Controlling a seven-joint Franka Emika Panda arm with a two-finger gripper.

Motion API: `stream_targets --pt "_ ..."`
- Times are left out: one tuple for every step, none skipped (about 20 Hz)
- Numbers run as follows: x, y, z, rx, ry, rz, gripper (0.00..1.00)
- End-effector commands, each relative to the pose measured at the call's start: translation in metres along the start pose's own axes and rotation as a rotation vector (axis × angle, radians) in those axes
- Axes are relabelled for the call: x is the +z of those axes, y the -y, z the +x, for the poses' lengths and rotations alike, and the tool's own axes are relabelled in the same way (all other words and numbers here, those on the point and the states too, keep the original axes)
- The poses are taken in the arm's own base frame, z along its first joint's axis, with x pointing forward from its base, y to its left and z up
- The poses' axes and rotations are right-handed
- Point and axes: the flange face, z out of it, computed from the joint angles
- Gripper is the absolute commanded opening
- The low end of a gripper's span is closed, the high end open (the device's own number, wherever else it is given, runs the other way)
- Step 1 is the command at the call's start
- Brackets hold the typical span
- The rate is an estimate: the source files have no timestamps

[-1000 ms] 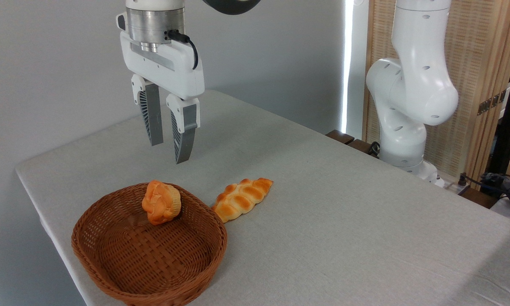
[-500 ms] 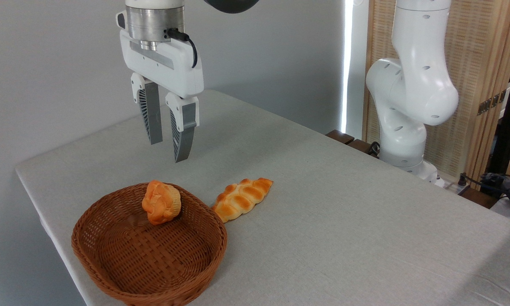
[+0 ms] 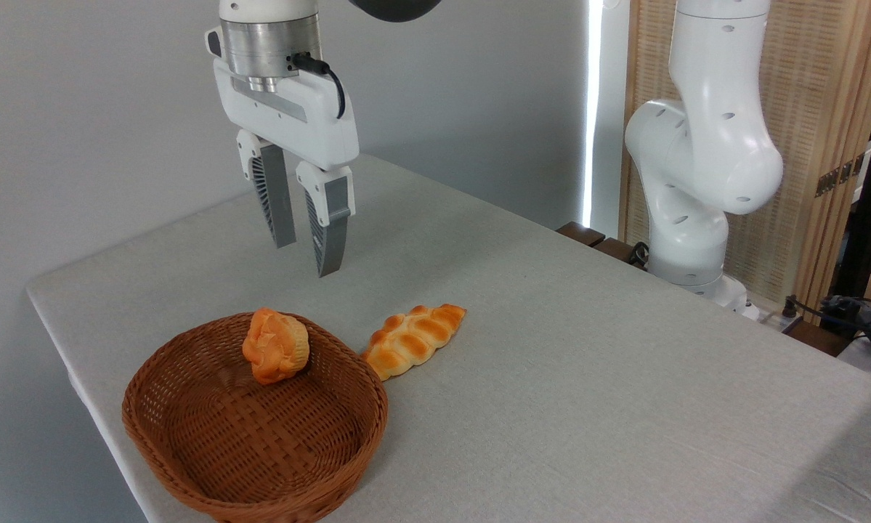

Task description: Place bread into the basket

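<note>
- On the table, just right of the basket, the bread lies flat, one end close to the basket rim; whether they touch I cannot tell.
- Its long axis goes from lower left to upper right, and the far end points away from the basket.
- Compared with half a second ago, the gripper has shifted a little to the right; the bread and the round bun in the basket have not moved.
- The gripper hangs above the table, empty, its fingers wide apart.
- The basket's near rim is close to the bottom edge.
</note>
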Motion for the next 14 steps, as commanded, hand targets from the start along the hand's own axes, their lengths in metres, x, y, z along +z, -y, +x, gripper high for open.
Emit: stream_targets --pt "-0.003 -0.012 -0.005 -0.003 0.063 -0.040 1.00" --pt "-0.002 -0.015 -0.005 0.002 0.072 -0.052 1.00" --pt "-0.001 -0.020 -0.003 0.005 0.074 -0.074 1.00" --pt "-0.001 -0.022 -0.003 0.005 0.071 -0.081 1.00" --pt "-0.001 -0.022 -0.002 0.002 0.066 -0.089 1.00" --pt "-0.001 -0.022 -0.002 0.004 0.065 -0.090 1.00" --pt "-0.002 -0.021 -0.003 0.005 0.064 -0.090 1.00" --pt "-0.001 -0.020 -0.003 0.004 0.065 -0.087 1.00" --pt "0.000 -0.020 -0.003 0.004 0.068 -0.085 1.00" --pt "0.001 -0.019 -0.003 0.007 0.071 -0.080 1.00" --pt "0.001 -0.019 -0.003 0.007 0.072 -0.078 1.00" --pt "0.001 -0.018 -0.003 0.007 0.073 -0.079 1.00" --pt "0.000 -0.017 -0.004 0.004 0.072 -0.078 1.00" --pt "0.000 -0.014 -0.006 -0.002 0.071 -0.078 1.00"
